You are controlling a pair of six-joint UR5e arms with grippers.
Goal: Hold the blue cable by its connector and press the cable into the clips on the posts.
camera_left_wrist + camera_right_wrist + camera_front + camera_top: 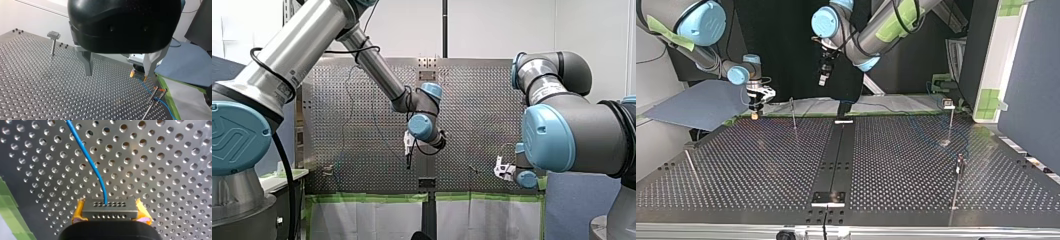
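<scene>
The connector (110, 210) is clenched between the yellow pads (78, 212) of my right jaws. They grasp it by its two short ends, so the face with the pin holes looks outward and the blue cable (86, 157) leaves it freely, curving away just above the perforated table (162, 170). I judge the grip is chosen so the lead can be steered without being pinched. In the top view my right arm (738, 75) holds the connector low over the table's far edge, near the corner at that view's left, with a thin post (793, 114) just beside it. In the left wrist view the cable runs from the connector past thin post tops (155, 91) near that same edge. I cannot tell whether it is seated in a clip there. My left jaws are released and hold nothing. Their metal fingers (87, 62) hang well apart, high above the table toward its middle and clear of the cable. I take that as a waiting pose, ready to push the lead down. Another post with a flat clip head (53, 41) stands near a table corner, well apart from the connector. A tall post (950, 120) rises toward the edge at the top view's right. The pressing looks well under way.
</scene>
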